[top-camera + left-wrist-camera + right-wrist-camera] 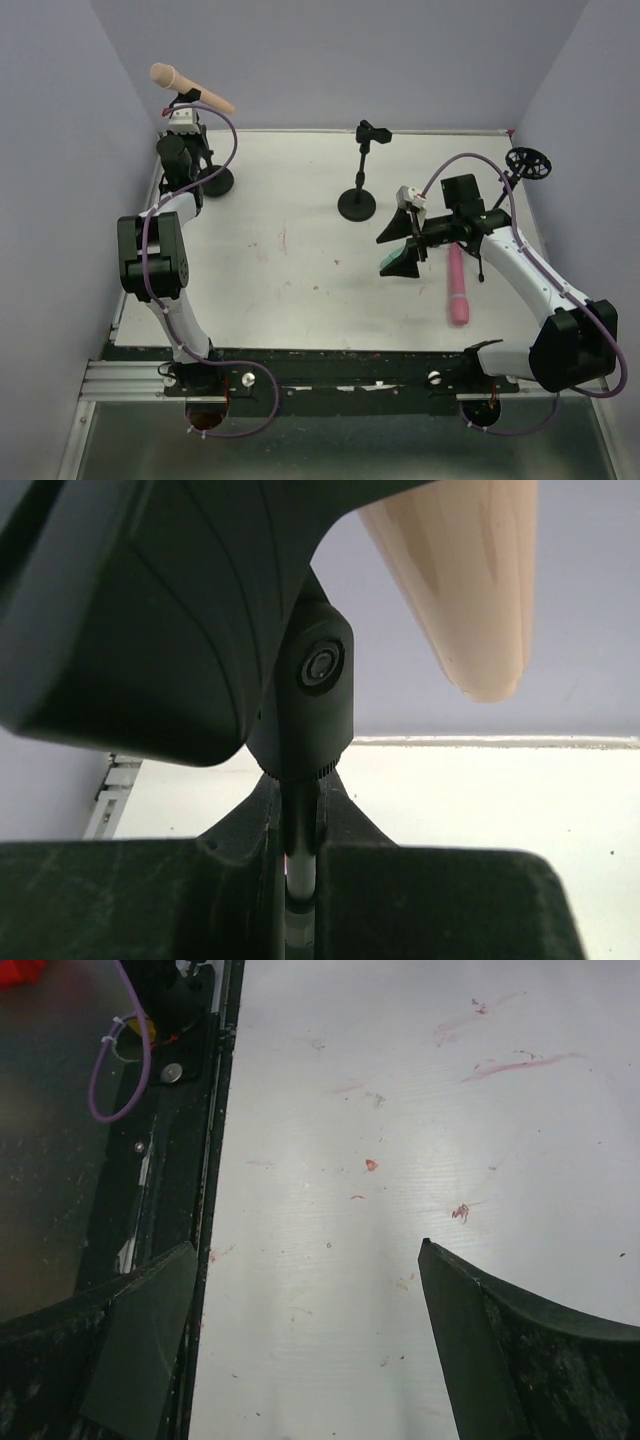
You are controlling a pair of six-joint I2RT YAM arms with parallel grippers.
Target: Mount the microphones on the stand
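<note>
We see the peach microphone (190, 88) clipped high on the left stand (213, 181) at the far left corner of the tabletop (280, 290). Our left pincer (300, 865) is closed tight on that stand's thin stem. The pink microphone (457, 285) lies flat near the right edge, with our right pincer (310, 1360) spread wide and empty near it. We judge the pink one light, rigid and smooth, best gripped across its tapered body.

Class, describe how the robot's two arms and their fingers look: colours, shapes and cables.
The left arm and right arm have white links joined by chunky black housings. A purple cable loops along each. The fingers are black, flat and wedge-shaped, with a dusty surface.
</note>
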